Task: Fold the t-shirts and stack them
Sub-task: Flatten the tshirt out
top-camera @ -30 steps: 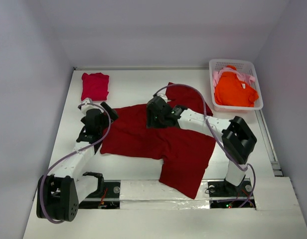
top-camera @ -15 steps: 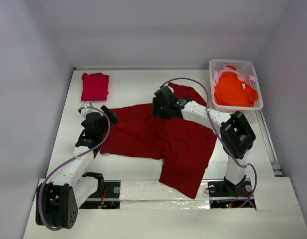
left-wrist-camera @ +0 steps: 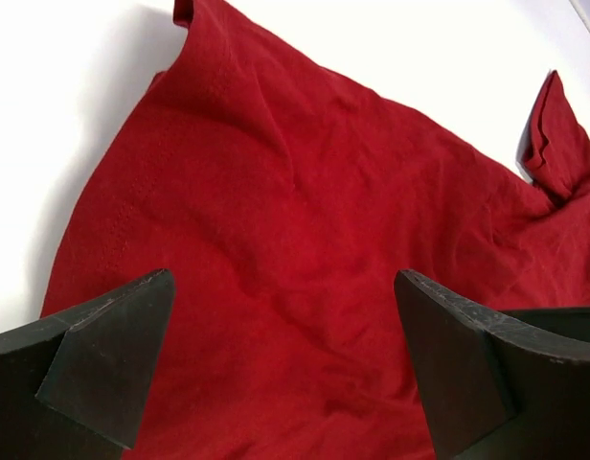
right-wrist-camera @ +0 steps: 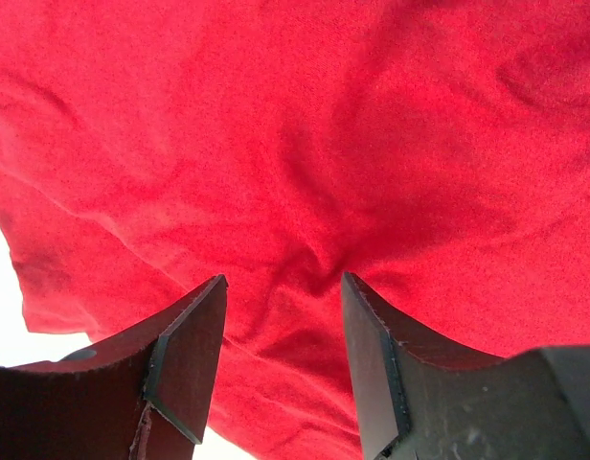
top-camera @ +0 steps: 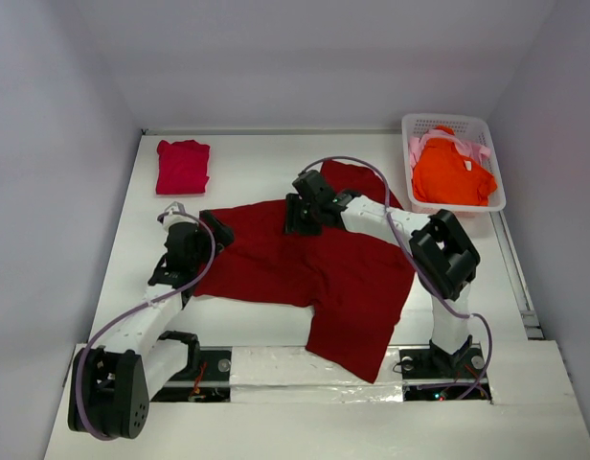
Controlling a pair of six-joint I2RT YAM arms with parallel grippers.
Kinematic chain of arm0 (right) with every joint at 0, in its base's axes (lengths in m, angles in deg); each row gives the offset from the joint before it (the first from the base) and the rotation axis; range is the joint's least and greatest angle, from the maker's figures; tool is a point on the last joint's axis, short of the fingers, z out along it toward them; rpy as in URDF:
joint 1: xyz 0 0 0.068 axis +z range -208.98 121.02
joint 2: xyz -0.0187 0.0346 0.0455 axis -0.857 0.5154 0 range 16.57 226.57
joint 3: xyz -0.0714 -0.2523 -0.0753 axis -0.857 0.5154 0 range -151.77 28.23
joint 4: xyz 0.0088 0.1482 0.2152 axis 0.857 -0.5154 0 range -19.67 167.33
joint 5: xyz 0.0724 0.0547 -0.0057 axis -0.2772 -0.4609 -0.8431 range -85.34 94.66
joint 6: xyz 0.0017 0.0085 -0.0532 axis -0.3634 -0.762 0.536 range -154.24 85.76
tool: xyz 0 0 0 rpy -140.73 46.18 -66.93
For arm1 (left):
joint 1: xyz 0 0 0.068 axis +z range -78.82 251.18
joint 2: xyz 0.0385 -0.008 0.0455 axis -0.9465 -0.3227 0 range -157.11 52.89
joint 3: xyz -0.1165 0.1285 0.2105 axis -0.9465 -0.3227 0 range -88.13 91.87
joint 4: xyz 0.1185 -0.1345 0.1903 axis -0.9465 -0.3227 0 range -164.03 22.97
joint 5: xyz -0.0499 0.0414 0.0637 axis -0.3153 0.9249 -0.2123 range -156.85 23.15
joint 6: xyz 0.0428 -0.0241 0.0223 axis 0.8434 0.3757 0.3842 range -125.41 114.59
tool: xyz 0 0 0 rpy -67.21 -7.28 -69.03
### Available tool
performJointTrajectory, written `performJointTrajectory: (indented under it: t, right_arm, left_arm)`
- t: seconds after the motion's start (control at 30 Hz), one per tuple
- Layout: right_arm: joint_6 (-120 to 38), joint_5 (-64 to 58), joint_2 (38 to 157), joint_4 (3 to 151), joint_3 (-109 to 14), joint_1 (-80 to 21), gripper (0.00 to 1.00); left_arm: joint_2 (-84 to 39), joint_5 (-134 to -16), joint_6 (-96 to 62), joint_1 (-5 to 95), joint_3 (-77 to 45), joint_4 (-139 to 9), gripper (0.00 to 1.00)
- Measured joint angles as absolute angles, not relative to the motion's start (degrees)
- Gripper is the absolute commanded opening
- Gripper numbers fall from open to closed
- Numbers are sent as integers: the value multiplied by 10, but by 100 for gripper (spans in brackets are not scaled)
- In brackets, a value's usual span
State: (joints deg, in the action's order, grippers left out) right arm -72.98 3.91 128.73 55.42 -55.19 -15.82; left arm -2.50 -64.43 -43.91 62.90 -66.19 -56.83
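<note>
A large dark red t-shirt [top-camera: 314, 268] lies spread and wrinkled across the middle of the table. My left gripper [top-camera: 211, 231] hovers at its left edge, jaws wide open over the cloth [left-wrist-camera: 295, 240], holding nothing. At the shirt's far edge my right gripper [top-camera: 297, 215] is open, and its fingertips [right-wrist-camera: 185, 355] straddle a small ridge of the red cloth [right-wrist-camera: 305, 172]. A crimson-pink t-shirt [top-camera: 183, 166] lies folded at the far left. An orange t-shirt [top-camera: 451, 174] and a pale pink one [top-camera: 479, 150] sit bunched in the basket.
The white lattice basket [top-camera: 446, 119] stands at the far right corner. The white table [top-camera: 257, 163] shows bare between the folded shirt and the basket. Purple cables loop over both arms. Grey walls close in on three sides.
My right gripper has shifted slightly back toward the shirt's far edge and then a little left. My left gripper has slid slightly right onto the shirt's left edge. The jaws kept their openings.
</note>
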Motion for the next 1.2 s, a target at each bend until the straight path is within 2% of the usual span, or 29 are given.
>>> performJointTrajectory:
  t: [0.3,0.67,0.9,1.2]
  right_arm:
    - [-730,32,1295,561,-552,-158,57]
    - [-748,31,1313,568,-546,-159,56]
    - [-761,18,1314,585,-510,-159,56]
    - [-770,13,1314,616,-493,-163,56]
  left_arm:
    - [-22,-646,-443,626,-671,-579,99]
    - [5,-621,-449,611,-671,-666,99]
    - [72,-593,-473,581,-671,-717,99]
    - [43,-527,-516,519,-670,-766,99]
